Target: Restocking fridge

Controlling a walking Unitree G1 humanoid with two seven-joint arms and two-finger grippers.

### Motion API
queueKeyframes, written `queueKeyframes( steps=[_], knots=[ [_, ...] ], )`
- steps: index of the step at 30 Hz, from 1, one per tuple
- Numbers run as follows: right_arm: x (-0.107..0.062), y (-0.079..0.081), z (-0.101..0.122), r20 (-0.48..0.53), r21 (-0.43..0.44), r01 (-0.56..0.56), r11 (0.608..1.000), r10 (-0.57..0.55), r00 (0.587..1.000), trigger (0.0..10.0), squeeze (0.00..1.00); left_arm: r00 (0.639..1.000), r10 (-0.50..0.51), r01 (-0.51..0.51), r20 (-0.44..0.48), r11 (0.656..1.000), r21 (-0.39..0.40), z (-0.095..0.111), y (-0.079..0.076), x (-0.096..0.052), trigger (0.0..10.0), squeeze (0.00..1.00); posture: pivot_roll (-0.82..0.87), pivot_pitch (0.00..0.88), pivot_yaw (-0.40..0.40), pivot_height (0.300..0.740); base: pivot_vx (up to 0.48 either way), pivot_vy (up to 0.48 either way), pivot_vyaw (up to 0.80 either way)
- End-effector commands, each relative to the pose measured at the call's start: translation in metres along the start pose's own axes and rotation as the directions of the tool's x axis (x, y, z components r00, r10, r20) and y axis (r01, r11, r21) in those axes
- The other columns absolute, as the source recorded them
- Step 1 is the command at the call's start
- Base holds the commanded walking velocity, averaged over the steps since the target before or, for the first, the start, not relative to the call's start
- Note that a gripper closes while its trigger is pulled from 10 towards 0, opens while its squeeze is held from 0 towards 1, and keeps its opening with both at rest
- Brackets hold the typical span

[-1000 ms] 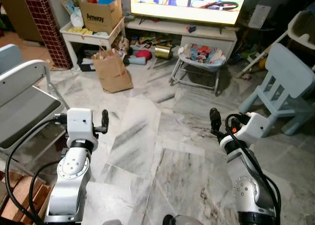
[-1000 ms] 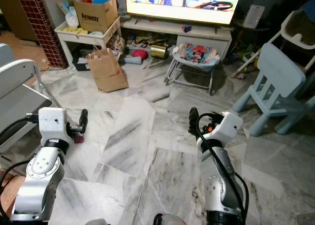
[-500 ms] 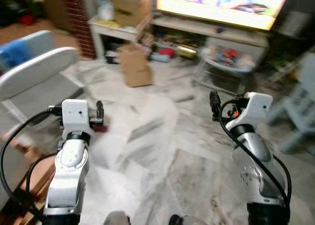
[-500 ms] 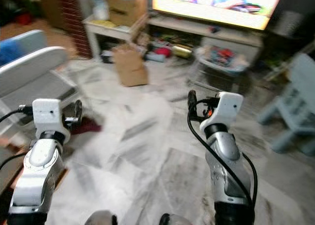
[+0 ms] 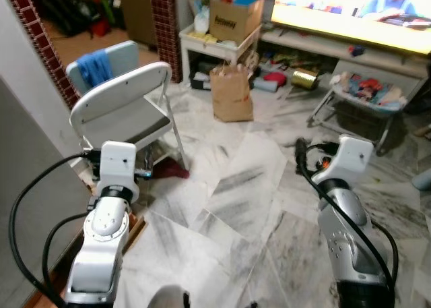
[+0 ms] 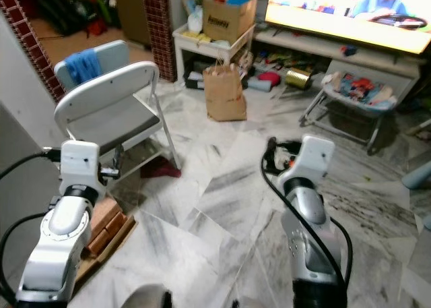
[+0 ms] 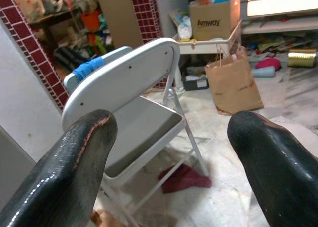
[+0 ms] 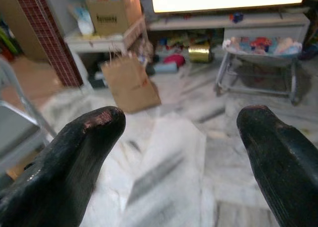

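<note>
Home living room: television [image 5: 350, 15], baby bouncer [image 5: 363, 96].

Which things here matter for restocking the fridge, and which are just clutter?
For the job:
left gripper, open, holding nothing
right gripper, open, holding nothing
No fridge or groceries identifiable

Lying about:
folding chair
brown paper bag
cardboard box
baby bouncer
red cloth

Folding chair [image 5: 128, 112] front-left; paper bag [image 5: 231, 94] behind it, w/ box [image 5: 235, 18] on table [image 5: 219, 47] beyond.
</note>
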State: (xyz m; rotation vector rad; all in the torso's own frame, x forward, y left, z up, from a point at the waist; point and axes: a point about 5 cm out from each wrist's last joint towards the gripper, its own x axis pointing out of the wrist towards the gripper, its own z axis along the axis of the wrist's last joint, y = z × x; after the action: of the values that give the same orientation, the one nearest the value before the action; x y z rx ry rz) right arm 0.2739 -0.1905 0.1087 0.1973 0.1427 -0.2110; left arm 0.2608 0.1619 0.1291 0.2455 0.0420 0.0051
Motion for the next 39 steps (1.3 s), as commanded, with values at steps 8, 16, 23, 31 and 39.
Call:
queueKeyframes(
  steps=[8, 16, 23, 31, 39],
  knots=[
    [0.004, 0.020, 0.005, 0.026, 0.081, -0.120, 0.989, 0.118, 0.993, 10.0, 0.00, 0.999, 0.030, -0.029, -0.036, 1.000, 0.010, -0.006, 0.004, -0.001, 10.0, 0.00, 0.05, 0.046, -0.046, 0.740, -0.067, 0.441, 0.00],
    [0.004, 0.019, 0.001, 0.012, 0.065, -0.120, 0.991, 0.119, 0.993, 10.0, 0.00, 0.999, 0.007, -0.006, -0.042, 1.000, 0.027, -0.008, -0.001, -0.005, 10.0, 0.00, 0.05, 0.042, -0.047, 0.740, -0.321, 0.360, 0.00],
    [0.008, 0.027, 0.004, 0.032, 0.078, -0.155, 0.985, 0.153, 0.988, 10.0, 0.00, 1.000, 0.008, -0.007, -0.027, 0.999, 0.039, -0.003, 0.002, -0.001, 10.0, 0.00, 0.06, 0.036, -0.046, 0.740, -0.330, 0.352, 0.00],
    [0.011, 0.026, 0.006, 0.041, 0.074, -0.154, 0.985, 0.151, 0.988, 10.0, 0.00, 1.000, 0.021, -0.021, -0.012, 0.999, 0.040, -0.003, 0.003, 0.000, 10.0, 0.00, 0.06, 0.030, -0.047, 0.740, -0.289, 0.308, 0.00],
    [0.014, 0.028, 0.007, 0.058, 0.081, -0.155, 0.985, 0.151, 0.987, 10.0, 0.00, 0.999, 0.045, -0.046, 0.019, 0.998, 0.039, 0.002, 0.009, 0.005, 10.0, 0.00, 0.06, 0.024, -0.043, 0.740, 0.000, 0.000, 0.00]
  ],
)
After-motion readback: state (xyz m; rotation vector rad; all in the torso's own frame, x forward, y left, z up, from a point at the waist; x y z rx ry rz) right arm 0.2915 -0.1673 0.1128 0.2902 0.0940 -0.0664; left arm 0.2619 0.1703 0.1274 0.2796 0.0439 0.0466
